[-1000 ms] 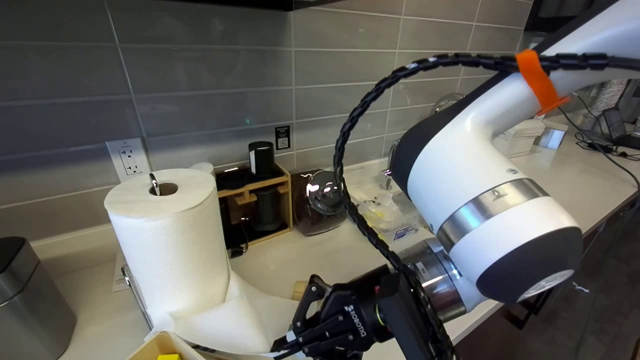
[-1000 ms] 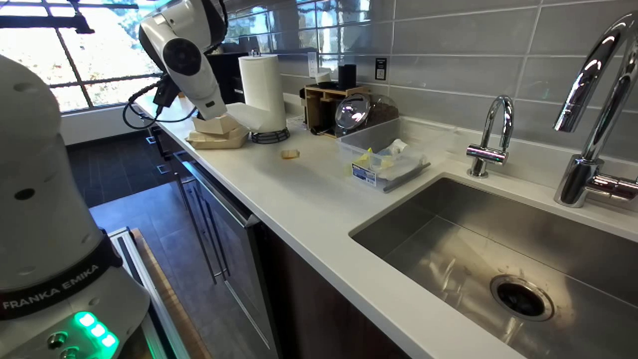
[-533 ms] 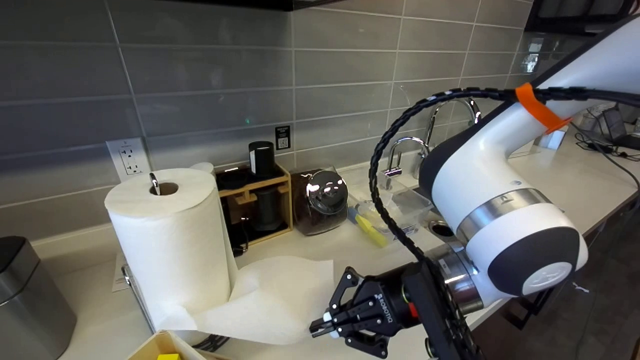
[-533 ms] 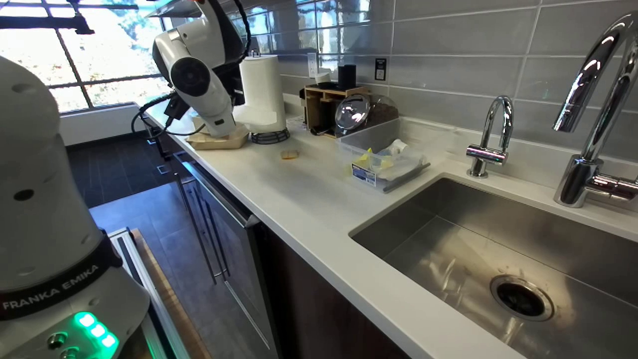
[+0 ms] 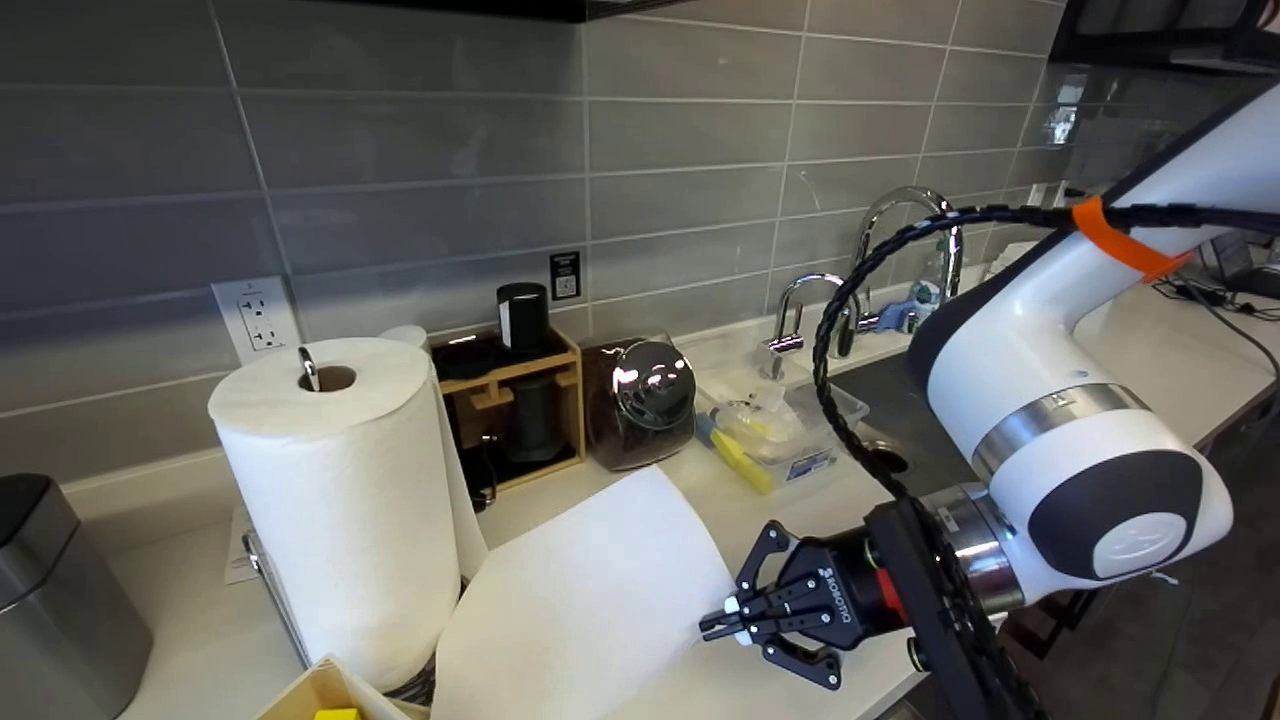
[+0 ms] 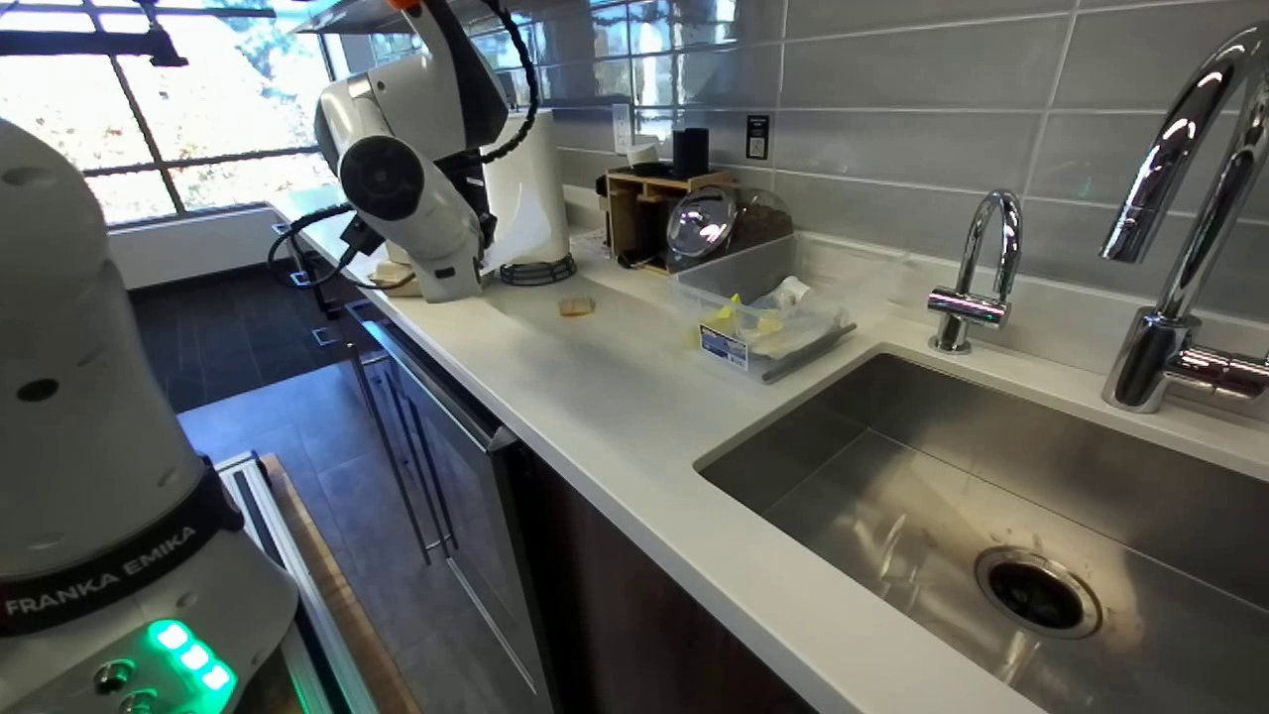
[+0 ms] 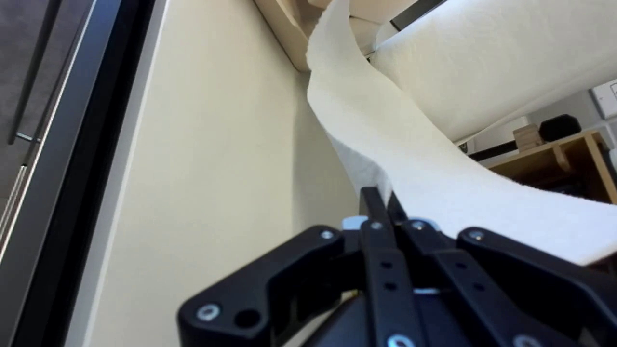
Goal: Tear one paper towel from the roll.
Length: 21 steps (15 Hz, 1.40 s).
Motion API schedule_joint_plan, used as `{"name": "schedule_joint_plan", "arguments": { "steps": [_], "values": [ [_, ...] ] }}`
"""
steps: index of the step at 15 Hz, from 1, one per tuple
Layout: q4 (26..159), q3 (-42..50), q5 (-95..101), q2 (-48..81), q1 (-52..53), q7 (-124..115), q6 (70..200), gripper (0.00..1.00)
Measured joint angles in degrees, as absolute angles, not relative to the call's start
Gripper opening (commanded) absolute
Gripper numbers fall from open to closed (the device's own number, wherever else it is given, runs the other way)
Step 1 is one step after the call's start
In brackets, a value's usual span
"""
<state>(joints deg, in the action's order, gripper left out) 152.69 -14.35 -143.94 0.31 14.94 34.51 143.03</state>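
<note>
The roll (image 5: 340, 520) is a tall white cylinder on a wire holder at the left in an exterior view. It also shows in the wrist view (image 7: 491, 62) and, partly behind the arm, in an exterior view (image 6: 530, 188). My gripper (image 5: 712, 627) is shut on one edge of the paper towel (image 5: 590, 600), a white curved sheet held above the counter beside the roll. In the wrist view the fingertips (image 7: 383, 197) pinch the paper towel (image 7: 434, 183). Its edges look ragged, and it appears apart from the roll. A loose flap hangs on the roll's side.
An open cardboard box (image 5: 325, 690) stands before the roll, a steel canister (image 5: 60, 600) to its left. A wooden organizer (image 5: 510, 430), glass jar (image 5: 640, 400) and clear plastic bin (image 5: 800, 430) line the wall. A tan pad (image 6: 576, 306) lies on the counter near the roll.
My gripper has moved away from the roll with the paper towel. The sheet, which ran to the lower part of the roll earlier, now appears separate and has swung outward.
</note>
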Motion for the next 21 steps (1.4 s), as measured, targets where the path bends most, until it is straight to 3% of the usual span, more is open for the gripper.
{"name": "schedule_joint_plan", "arguments": {
  "steps": [21],
  "values": [
    [157.77,-11.10,-143.82,2.12,11.65,31.74,140.27,0.00]
  ]
}}
